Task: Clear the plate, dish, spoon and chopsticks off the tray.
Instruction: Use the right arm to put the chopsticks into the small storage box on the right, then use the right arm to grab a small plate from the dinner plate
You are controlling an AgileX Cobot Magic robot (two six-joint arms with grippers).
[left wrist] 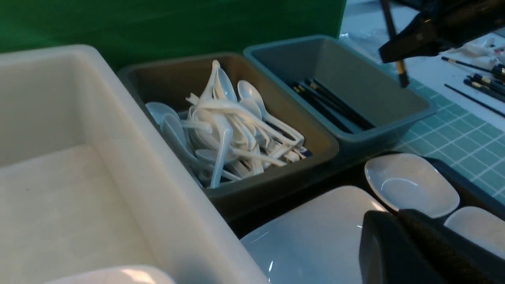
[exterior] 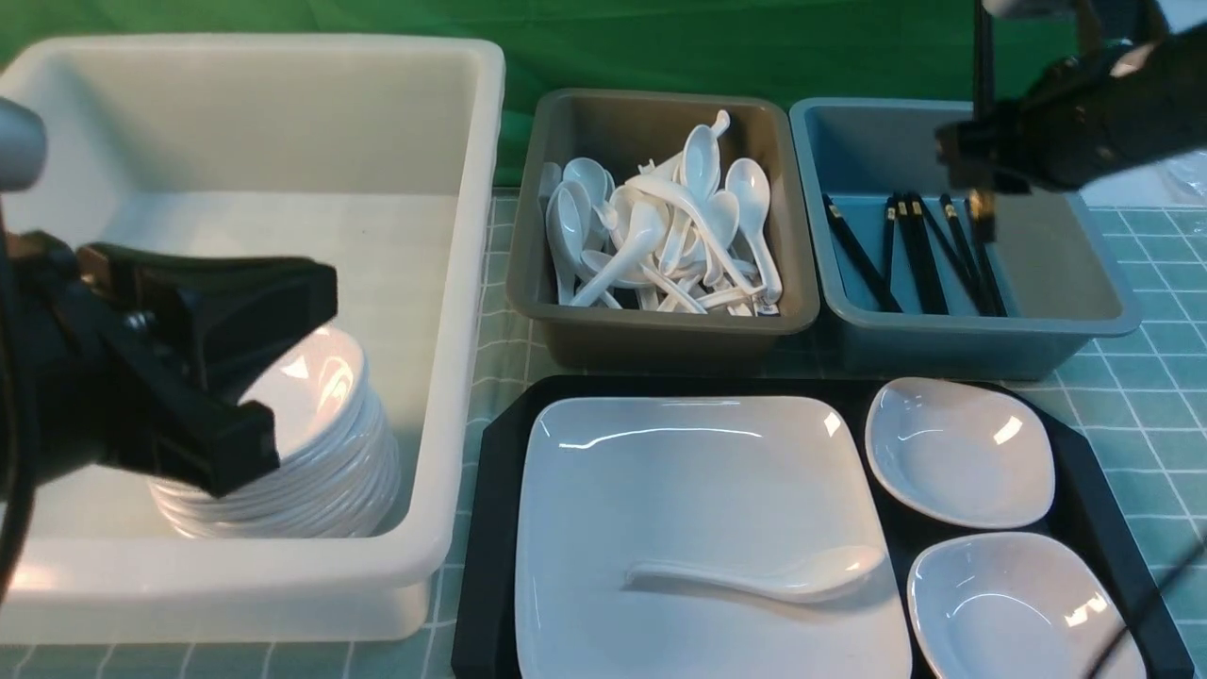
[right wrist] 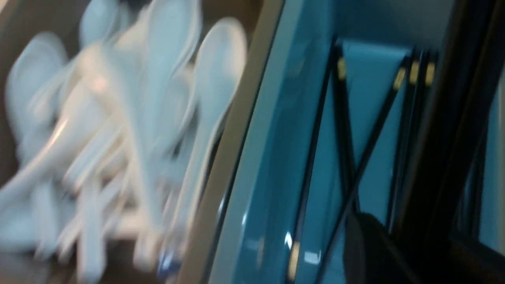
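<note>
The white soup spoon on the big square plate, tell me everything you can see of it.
The glossy white, ceramic-looking soup spoon lies apparently bowl-up on the large white square plate, near its front edge. Its deep oval bowl points toward the robot's right, its short curved handle left. It looks whole and clean; only the plate touches it.

The plate (exterior: 698, 490) and spoon (exterior: 764, 575) are showing glossy white; the tray (exterior: 488, 566) is showing black; the chopsticks (exterior: 983, 66) are showing black with a gold band.

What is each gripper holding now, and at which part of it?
The right gripper holds the chopsticks upright, just above the gold band near their lower end. The left gripper is shut and empty.
</note>
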